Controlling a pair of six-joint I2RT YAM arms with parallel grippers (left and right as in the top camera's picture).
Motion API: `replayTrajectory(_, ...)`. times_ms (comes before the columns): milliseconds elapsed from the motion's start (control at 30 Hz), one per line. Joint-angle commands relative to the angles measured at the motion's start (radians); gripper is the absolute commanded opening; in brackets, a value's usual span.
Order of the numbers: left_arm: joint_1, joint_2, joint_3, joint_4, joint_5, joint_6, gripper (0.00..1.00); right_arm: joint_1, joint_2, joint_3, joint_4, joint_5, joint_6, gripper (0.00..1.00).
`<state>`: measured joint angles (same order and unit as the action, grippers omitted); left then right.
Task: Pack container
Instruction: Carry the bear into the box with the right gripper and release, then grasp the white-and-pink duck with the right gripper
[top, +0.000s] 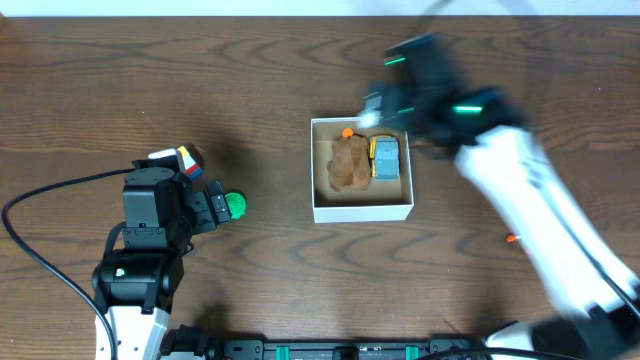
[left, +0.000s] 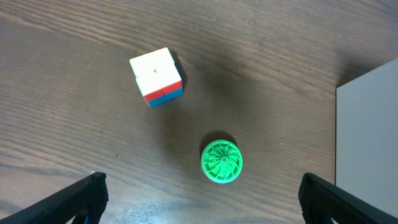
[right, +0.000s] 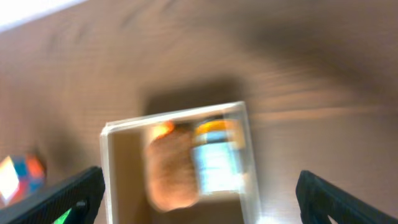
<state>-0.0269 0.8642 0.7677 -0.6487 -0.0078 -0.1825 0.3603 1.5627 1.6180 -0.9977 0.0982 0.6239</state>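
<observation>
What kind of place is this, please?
Probably a robot test bench: a left arm and a right arm at a wooden table, a black cable by the left arm, and a container holding toys.

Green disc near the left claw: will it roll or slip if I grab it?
The green disc lies flat, face up, so a nudge would probably slide it, not roll it; tipped on edge it likely rolls. It looks like rigid, light plastic with fins. Its round rim may slip from a pinch.
</observation>
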Motion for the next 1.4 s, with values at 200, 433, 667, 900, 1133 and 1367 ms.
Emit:
replayTrajectory(200, 0.005, 0.004, 0.022, -0.002, -0.012, 0.013, 0.98, -0.503, -0.094, -0.026, -0.324, 0.055, 0.060, 0.99)
replayTrajectory(433, 0.005, 0.004, 0.022, -0.002, -0.012, 0.013, 0.98, -0.693, -0.087, -0.290, -0.251, 0.037, 0.000, 0.99)
replayTrajectory(667, 0.005, 0.004, 0.022, -0.002, -0.012, 0.013, 0.98, -0.720, -0.087, -0.605, -0.040, 0.002, -0.027, 0.99)
replayTrajectory(900, 0.005, 0.004, 0.022, -0.002, -0.012, 0.013, 0.98, -0.720, -0.087, -0.793, 0.150, 0.006, -0.027, 0.99)
replayTrajectory(1133, 0.005, 0.004, 0.022, -0.002, -0.012, 0.013, 0.98, -0.720, -0.087, -0.830, 0.235, 0.039, -0.042, 0.99)
replayTrajectory(1367, 0.005, 0.004, 0.022, -0.002, -0.012, 0.013, 0.98, -0.720, -0.087, -0.830, 0.288, 0.088, -0.080, 0.99)
